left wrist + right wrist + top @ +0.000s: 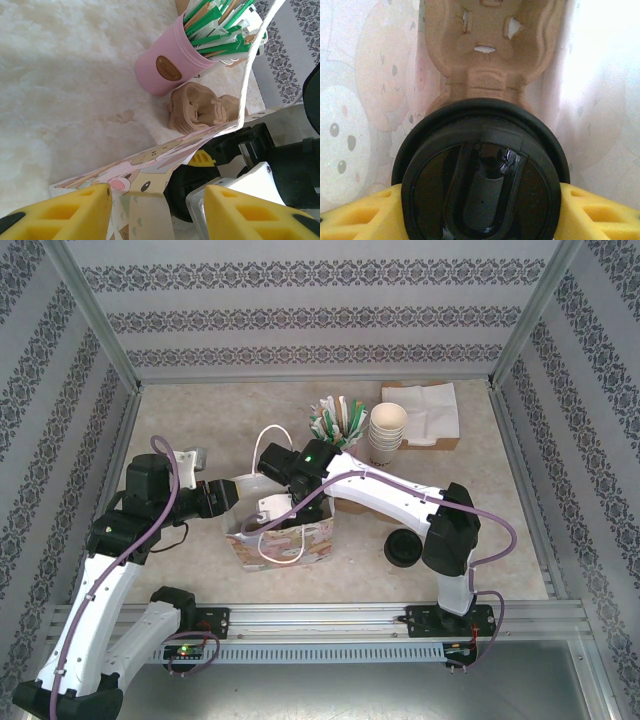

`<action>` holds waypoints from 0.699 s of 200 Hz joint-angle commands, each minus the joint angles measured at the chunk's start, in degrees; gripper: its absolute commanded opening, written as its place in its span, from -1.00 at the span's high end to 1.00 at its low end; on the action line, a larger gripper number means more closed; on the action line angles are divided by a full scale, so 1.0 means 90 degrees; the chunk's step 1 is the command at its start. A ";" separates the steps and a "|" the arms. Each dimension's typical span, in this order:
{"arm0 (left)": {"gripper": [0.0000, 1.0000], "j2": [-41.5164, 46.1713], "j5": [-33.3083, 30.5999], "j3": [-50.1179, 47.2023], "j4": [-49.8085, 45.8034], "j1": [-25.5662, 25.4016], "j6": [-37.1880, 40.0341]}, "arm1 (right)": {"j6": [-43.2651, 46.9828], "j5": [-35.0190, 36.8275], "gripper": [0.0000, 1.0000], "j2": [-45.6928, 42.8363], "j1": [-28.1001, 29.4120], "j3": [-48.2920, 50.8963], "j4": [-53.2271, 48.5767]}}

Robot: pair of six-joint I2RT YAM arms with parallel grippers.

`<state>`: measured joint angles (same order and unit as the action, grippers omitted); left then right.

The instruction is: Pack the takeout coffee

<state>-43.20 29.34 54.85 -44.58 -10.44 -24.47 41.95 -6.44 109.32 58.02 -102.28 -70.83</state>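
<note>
right gripper point(480, 212) inside bag point(305, 540), grasping takeout coffee point(480, 170) | left gripper point(157, 210) released beside bag

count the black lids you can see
2: one on the takeout coffee in the right gripper, one loose lid on the table by the right arm; it may be a stack.

Lab rig: aluminium frame point(330, 617), patterned wall panels point(320, 310)

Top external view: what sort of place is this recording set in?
Probably a mock cafe takeout counter inside a robot test cell: stacked paper cups and a pink cup of green-wrapped straws or stirrers sit on the table, enclosed by wallpapered panels on aluminium framing.
</note>
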 commanded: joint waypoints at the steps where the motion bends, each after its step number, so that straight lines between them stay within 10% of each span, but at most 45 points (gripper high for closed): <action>1: -0.03 -0.0012 -0.0043 -0.0088 -0.0013 -0.0027 -0.0055 | -0.0111 -0.0047 0.00 -0.0107 0.0116 0.0183 -0.0094; 140: 0.05 -0.0199 -0.0202 -0.0103 -0.0180 -0.0080 0.0037 | -0.0164 -0.0030 0.00 0.0078 0.0240 0.0466 -0.0167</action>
<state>-44.80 28.25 54.22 -44.62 -10.55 -24.43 41.74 -5.56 108.99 58.83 -100.22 -69.45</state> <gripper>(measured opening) 0.476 0.638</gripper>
